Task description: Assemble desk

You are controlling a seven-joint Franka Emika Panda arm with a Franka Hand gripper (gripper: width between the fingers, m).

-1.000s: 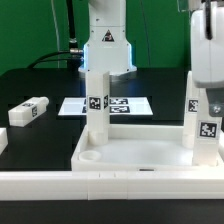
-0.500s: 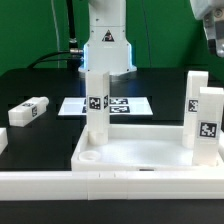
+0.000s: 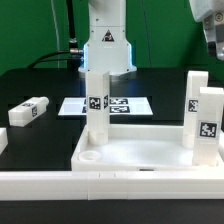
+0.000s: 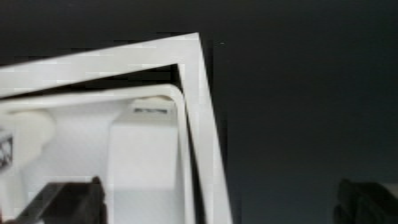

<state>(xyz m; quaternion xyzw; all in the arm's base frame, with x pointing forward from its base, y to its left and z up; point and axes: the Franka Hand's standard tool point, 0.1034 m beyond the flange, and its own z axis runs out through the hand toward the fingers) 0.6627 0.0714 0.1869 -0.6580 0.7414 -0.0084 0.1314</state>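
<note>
The desk slab [image 3: 140, 155] lies white and rimmed at the front of the table. Three post legs stand upright in it: one at the far corner on the exterior view's left [image 3: 95, 105], and two on the exterior view's right [image 3: 197, 100] [image 3: 210, 128]. A round socket [image 3: 88, 157] at the near corner on the exterior view's left holds nothing. Another leg [image 3: 28, 111] lies loose on the black table. My gripper [image 3: 211, 38] hangs high above the legs on the exterior view's right, partly cut off. In the wrist view the gripper [image 4: 217, 205] is open, holding nothing, over the slab's rim [image 4: 199, 110] and a leg [image 4: 146, 160].
The marker board [image 3: 128, 105] lies flat behind the slab, before the robot's base [image 3: 108, 48]. A long low white rail [image 3: 110, 183] runs along the slab's front, and another rail piece [image 3: 3, 140] sits at the exterior view's left edge.
My gripper has risen from just above the legs on the exterior view's right to the frame's upper corner. The jaws have spread slightly. The legs stand unmoved.
</note>
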